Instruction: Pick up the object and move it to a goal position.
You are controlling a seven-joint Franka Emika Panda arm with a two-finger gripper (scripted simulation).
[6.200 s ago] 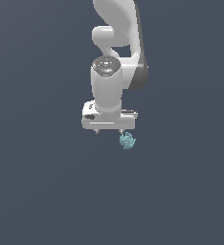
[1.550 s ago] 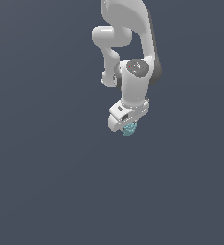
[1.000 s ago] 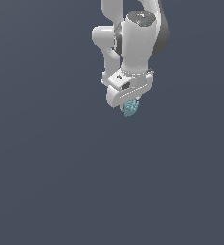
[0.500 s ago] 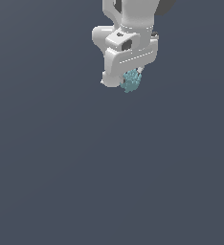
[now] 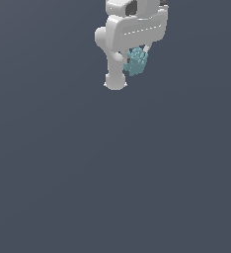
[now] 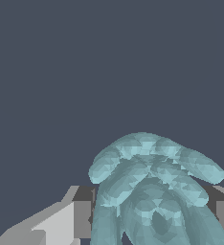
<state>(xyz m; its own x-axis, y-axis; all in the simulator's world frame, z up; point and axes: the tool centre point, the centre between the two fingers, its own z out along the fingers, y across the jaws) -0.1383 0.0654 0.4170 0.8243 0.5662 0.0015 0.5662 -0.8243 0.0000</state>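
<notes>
High at the exterior view's top, white gripper (image 5: 136, 62) clenched on teal-blue lumpy object (image 5: 136, 63), no writing visible.

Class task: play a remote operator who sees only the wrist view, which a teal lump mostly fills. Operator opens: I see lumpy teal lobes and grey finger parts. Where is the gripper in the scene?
Observer: In the exterior view the gripper hangs near the picture's top edge, the arm cut off above it.
Operator: Is the object really held?
Observer: Yes. The object sits between the fingers just under the white hand, with nothing beneath it.
Operator: Anything nearby?
Observer: Only a white arm link on the exterior view's left of the object; the rest is plain dark grey.
</notes>
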